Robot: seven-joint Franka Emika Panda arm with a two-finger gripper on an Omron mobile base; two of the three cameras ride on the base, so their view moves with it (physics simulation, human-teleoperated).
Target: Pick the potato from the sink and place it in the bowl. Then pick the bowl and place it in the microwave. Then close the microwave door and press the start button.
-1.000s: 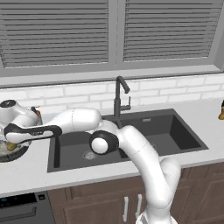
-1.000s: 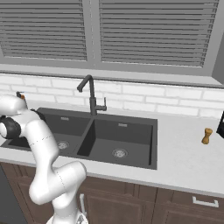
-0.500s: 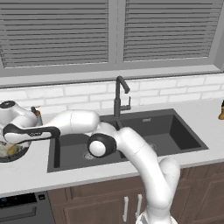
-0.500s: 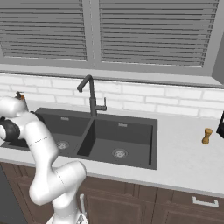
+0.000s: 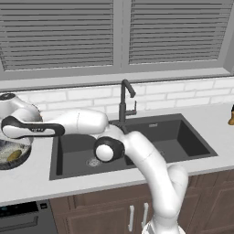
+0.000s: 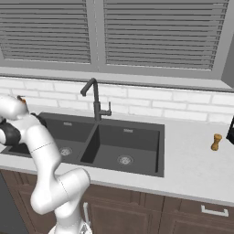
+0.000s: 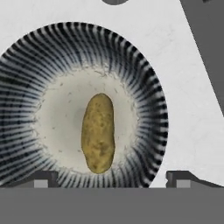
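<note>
Hand view, potato point(image 7: 98, 133) in bowl point(image 7: 144, 87)

Left base view: from behind the arm on its left, looking forward and down over the bench point(image 5: 27, 183) and the sink point(image 5: 137, 141), mid distance.
Right base view: from behind on the right, facing the same window wall.
Shared: sink point(image 6: 109, 146), faucet point(image 5: 124, 98), blinds.
Hand view: close, straight down into the bowl point(image 7: 144, 100) holding the potato point(image 7: 98, 133).
</note>
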